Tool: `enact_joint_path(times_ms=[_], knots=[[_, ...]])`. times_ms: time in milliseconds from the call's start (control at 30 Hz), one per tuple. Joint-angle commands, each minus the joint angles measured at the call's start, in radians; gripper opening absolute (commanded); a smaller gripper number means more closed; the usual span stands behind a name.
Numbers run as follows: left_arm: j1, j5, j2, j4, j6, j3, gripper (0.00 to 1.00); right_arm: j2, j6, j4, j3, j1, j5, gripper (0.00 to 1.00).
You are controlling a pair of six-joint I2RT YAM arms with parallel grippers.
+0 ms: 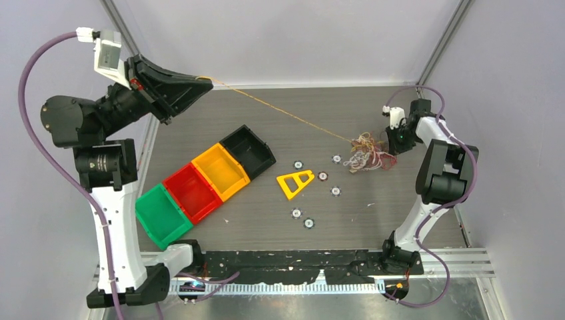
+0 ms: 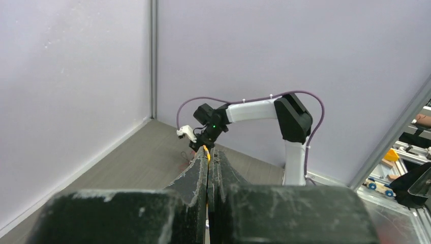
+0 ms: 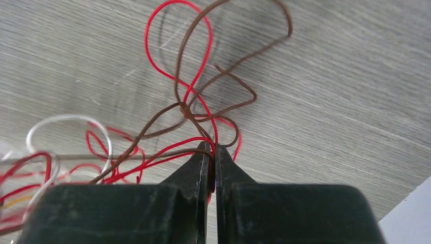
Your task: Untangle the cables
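A small tangle of thin cables (image 1: pixel 366 153), red, white, brown and orange, lies at the right of the table. My right gripper (image 1: pixel 392 148) is at its right side, shut on red and brown strands (image 3: pixel 178 107) that pass between its tips (image 3: pixel 212 150). My left gripper (image 1: pixel 204 81) is raised at the far left, shut on the end of an orange cable (image 1: pixel 280 110). That cable runs taut from it to the tangle. In the left wrist view the orange end (image 2: pixel 206 151) shows between the shut fingertips (image 2: pixel 209 155).
Four bins stand in a diagonal row at the left: green (image 1: pixel 162 215), red (image 1: pixel 192 193), yellow (image 1: pixel 220 171), black (image 1: pixel 247 151). A yellow triangular frame (image 1: pixel 295 183) and several small round discs (image 1: pixel 322 177) lie mid-table. White walls close the back and sides.
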Motion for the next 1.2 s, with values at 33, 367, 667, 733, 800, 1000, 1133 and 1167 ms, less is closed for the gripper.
enact_joint_path(times_ms=[33, 367, 667, 733, 800, 1000, 1133, 1167], knots=[[0.015, -0.050, -0.038, 0.076, -0.046, -0.050, 0.00, -0.021, 0.023, 0.007, 0.053, -0.021, -0.017, 0.05], [-0.402, -0.242, 0.008, -0.511, 0.605, -0.355, 0.00, -0.259, 0.113, -0.129, 0.093, 0.012, -0.484, 0.06], [-0.493, -0.361, 0.263, -0.611, 0.868, -0.443, 0.56, -0.364, 0.142, -0.275, 0.150, 0.077, -0.734, 0.06], [-0.499, -0.328, 0.280, -0.511, 0.804, -0.455, 0.90, -0.389, 0.147, -0.297, 0.151, 0.105, -0.776, 0.05], [-0.518, -0.330, 0.294, -0.379, 0.754, -0.464, 0.99, -0.417, 0.170, -0.301, 0.150, 0.133, -0.808, 0.05], [-0.624, -0.421, 0.415, -0.186, 0.776, -0.445, 0.99, -0.491, 0.304, -0.211, 0.134, 0.218, -0.849, 0.05], [-0.681, -0.453, 0.533, -0.104, 0.755, -0.399, 1.00, -0.520, 0.359, -0.181, 0.126, 0.267, -0.876, 0.05], [-0.690, -0.453, 0.564, -0.097, 0.749, -0.380, 1.00, -0.526, 0.373, -0.179, 0.125, 0.285, -0.882, 0.05]])
